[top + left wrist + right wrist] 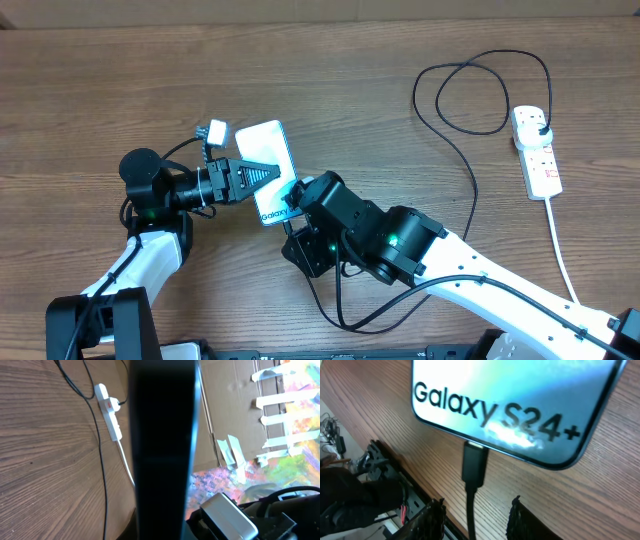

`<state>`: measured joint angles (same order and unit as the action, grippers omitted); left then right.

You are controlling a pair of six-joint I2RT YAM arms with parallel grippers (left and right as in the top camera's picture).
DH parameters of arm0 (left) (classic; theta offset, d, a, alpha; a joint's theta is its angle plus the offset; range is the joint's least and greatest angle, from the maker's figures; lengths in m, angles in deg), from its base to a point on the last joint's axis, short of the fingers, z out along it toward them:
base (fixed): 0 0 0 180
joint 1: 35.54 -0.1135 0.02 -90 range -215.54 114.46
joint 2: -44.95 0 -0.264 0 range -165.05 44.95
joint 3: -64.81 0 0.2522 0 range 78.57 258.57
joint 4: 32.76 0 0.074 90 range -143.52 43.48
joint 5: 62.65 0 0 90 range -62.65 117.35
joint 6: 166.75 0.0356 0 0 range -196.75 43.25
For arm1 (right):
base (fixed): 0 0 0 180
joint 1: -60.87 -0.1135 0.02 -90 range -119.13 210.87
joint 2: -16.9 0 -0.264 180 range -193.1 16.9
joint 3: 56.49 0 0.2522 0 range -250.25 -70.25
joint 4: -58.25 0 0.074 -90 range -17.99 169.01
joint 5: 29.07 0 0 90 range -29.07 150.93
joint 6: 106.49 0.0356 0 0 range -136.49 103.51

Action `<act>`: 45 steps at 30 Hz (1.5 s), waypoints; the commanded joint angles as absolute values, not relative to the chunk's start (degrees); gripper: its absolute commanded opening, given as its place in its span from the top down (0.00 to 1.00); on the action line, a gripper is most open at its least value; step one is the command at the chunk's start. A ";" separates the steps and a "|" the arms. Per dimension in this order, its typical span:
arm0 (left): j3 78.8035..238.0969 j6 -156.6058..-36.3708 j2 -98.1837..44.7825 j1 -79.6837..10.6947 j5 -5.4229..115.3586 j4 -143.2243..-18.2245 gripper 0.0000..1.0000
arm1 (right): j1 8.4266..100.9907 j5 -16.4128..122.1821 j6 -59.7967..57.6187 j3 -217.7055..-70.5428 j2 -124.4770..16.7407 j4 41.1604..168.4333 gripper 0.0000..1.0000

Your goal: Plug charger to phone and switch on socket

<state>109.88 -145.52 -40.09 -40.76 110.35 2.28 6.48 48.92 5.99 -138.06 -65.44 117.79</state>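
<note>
1. Overhead view: one phone (266,143) is held tilted above the wooden tabletop (90,90), between two arms. The left end effector (262,173) reaches in from the left and the right end effector (298,195) sits at the phone's lower end.
2. The left end effector is closed on the phone. One dark finger lies across the light screen, and in the left wrist view the phone's black edge (162,450) fills the centre as a vertical bar.
3. Right wrist view: the screen reads "Galaxy S24+" and one black connector (474,462) meets the phone's bottom edge at the middle. How deep it is seated cannot be told.
4. The right end effector (477,510) stands partly open. Its two fingers (434,516) are apart on either side of the charger cable (470,510), and neither touches it.
5. One white power strip (536,152) lies well apart at the far right of the tabletop with one white plug (541,127) in its upper end. Its red-marked switches are too small to count or read.
6. The charger cable (470,190) makes one loop left of the strip, then runs down toward the right arm.
7. One thick white cord (562,250) leaves the strip's lower end and trails to the bottom right.
8. The left wrist view shows the same strip (111,416) beyond the phone.
</note>
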 commanded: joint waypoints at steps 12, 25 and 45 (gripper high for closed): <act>110.54 -144.48 -40.04 -40.34 109.48 0.99 0.96 | 6.61 49.79 6.21 -138.08 -69.40 115.10 0.83; 110.54 -138.09 -40.04 -38.46 115.82 0.62 0.96 | 6.61 54.53 5.77 -139.46 -69.46 109.27 0.96; 110.54 -132.02 -40.02 -31.66 115.80 0.62 0.96 | 9.19 55.74 3.41 -146.87 -68.55 117.40 0.76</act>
<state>112.03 -133.11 -40.11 -35.27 109.13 0.94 7.36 52.57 4.16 -140.90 -69.86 117.97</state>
